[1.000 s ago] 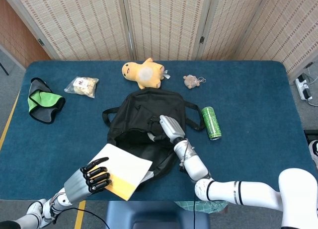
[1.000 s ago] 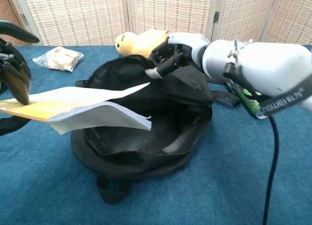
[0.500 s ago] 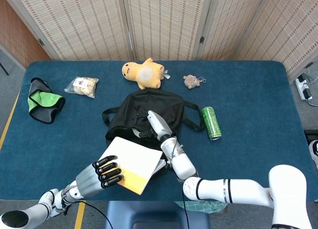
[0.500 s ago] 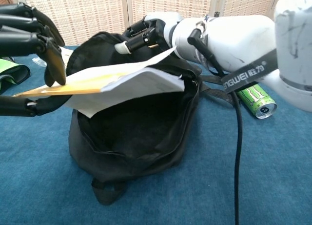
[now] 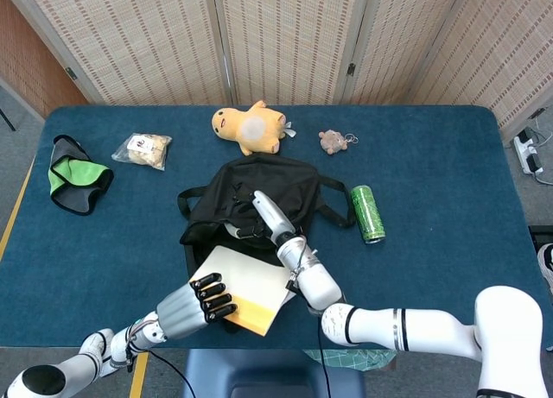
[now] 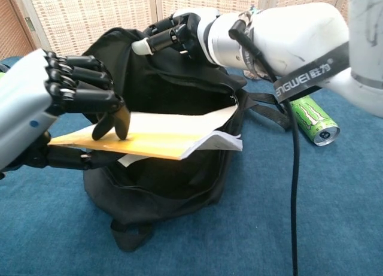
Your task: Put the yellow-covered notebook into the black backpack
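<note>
Two hands work at the backpack [image 5: 251, 204], which stands near the middle of the table [image 5: 432, 173] with its mouth facing the robot. Nearest, the left hand [image 5: 204, 300] grips the notebook [image 5: 246, 284]: dark fingers [image 6: 90, 96] lie across the yellow cover and the thumb clamps from beneath. The notebook lies roughly flat, its long axis running from the left hand into the backpack's mouth; the far end with its white pages already sits just inside the opening, while the yellow end at the hand is outside. Beyond it, the right hand [image 6: 173, 33] pinches the upper rim of the backpack and holds the mouth open. Inside the backpack only dark lining shows below the notebook. To the backpack's right lies a green can [image 5: 367, 213] on its side. Behind the backpack sit a yellow plush [image 5: 249, 128] and a small keychain toy [image 5: 332, 141]. Far left of the backpack are a snack bag [image 5: 143, 149] and a green-and-black pouch [image 5: 76, 175].
</note>
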### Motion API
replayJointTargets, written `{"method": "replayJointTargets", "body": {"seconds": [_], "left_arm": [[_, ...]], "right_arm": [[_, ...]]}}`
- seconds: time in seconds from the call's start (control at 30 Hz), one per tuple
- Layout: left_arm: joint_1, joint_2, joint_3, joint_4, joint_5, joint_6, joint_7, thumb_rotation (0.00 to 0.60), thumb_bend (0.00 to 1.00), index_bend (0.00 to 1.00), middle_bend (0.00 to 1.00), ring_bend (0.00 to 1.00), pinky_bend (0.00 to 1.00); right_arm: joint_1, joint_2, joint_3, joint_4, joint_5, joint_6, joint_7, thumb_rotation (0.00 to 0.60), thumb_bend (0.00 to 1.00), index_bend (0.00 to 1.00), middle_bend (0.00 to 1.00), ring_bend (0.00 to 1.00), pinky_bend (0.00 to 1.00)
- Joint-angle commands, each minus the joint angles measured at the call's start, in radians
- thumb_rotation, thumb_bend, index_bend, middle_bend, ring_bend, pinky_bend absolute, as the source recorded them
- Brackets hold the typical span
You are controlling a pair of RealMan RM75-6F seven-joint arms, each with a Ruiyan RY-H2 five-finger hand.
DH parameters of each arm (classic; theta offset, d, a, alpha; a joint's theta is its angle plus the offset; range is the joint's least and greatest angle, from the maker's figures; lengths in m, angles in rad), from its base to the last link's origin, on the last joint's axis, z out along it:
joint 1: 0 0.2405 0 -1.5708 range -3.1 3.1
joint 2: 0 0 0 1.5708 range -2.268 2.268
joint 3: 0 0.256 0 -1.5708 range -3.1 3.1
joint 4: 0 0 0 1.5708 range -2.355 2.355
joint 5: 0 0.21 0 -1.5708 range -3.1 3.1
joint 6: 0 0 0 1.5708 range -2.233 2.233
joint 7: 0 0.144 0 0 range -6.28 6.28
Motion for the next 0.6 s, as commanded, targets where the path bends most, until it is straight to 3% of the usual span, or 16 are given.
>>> {"method": "replayJointTargets", "body": {"seconds": [0.03, 0.37, 0.6], "left_arm": [[-0.002, -0.021, -0.014, 0.037, -0.034, -0.015, -0.026, 0.6, 0.49, 0.8, 0.82, 0.69, 0.59], [-0.016, -0.041, -0.043, 0.104, -0.09, -0.025, -0.02, 0.6, 0.52, 0.82, 0.84, 0.71, 0.65], [-0.019, -0.046, 0.013, 0.124, -0.071, -0.12, 0.077, 0.6, 0.52, 0.82, 0.83, 0.71, 0.65]], "right_arm": [[-0.012, 0.019, -0.008, -0.018, -0.017, -0.012, 0.018, 0.6, 0.68, 0.8, 0.38, 0.27, 0.28], [-0.032, 0.053, -0.003, -0.057, -0.041, -0.018, 0.084, 0.6, 0.68, 0.8, 0.38, 0.27, 0.28], [-0.032, 0.072, -0.003, -0.071, -0.035, -0.027, 0.115, 0.6, 0.68, 0.8, 0.39, 0.27, 0.28]]}}
